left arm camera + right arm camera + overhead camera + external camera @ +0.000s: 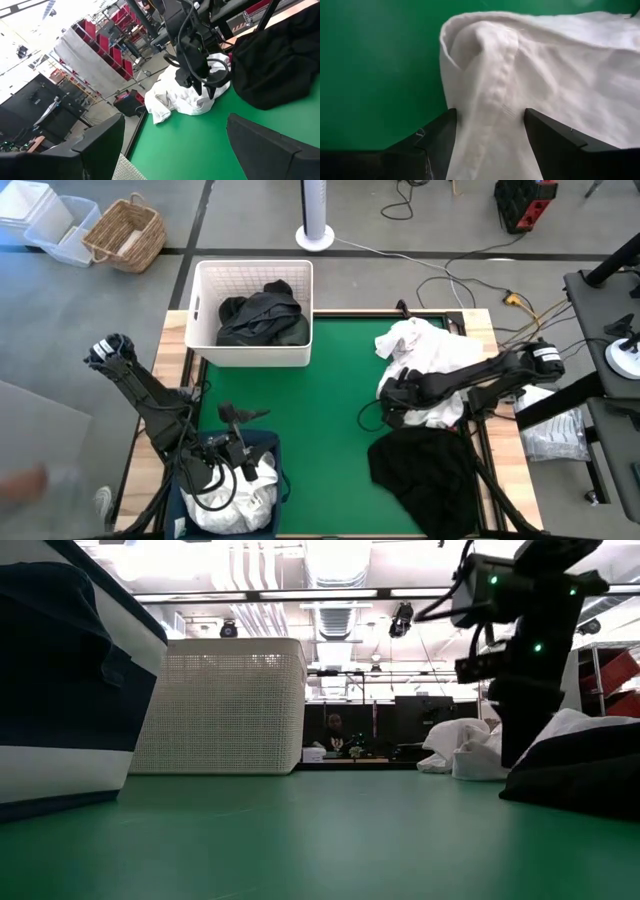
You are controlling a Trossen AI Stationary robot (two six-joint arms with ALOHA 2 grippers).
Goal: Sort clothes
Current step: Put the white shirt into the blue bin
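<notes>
So here's where I'm at: my right gripper [490, 145] is down on the white garment [425, 350] at the right side of the high view, and the wrist cam shows a folded seam of that cloth running straight between the two fingers, which are spread either side of it and not closed yet. The fold's long axis points away from the gripper, so it looks lined up for a pinch. The right arm reaches in low from the right edge, stretched out nearly flat over the surface [330, 400]. The black garment [425, 470] sits just below it, lower right. My left gripper [240, 442] (fingers parted, holding nothing) hangs over the navy bin [272, 442] at lower left.
</notes>
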